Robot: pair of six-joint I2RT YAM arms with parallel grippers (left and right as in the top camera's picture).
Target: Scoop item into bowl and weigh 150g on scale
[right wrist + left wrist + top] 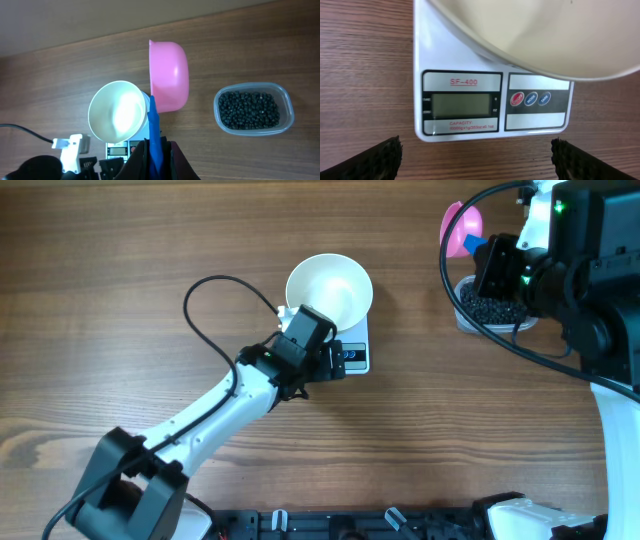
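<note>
Black ridged fingertips (375, 160) of the left claw (476, 162) frame the bottom of the left wrist view, spread wide apart with nothing between them but bare desk (120, 270). Just ahead of them lies the scale (465, 60), its grey display and three round buttons, one red and two blue, turned toward the claw. The bowl (545, 35) sits on the scale's platform and overhangs it on the side next to the buttons; what shows of its inside is plain white. From overhead, scale and bowl lie about midway between the desk's left and right edges, with the left claw at the scale's near left corner.

Toward the desk's far right corner stands a clear tub (253, 109) holding the black beads (249, 110) in a dark loose heap. The right claw (157, 160) is clamped tight on the blue handle (154, 130) of a pink scoop (170, 75), which is tipped on its side. From overhead the scoop is just beside the tub's far left corner. Whether any beads are in the scoop cannot be told.
</note>
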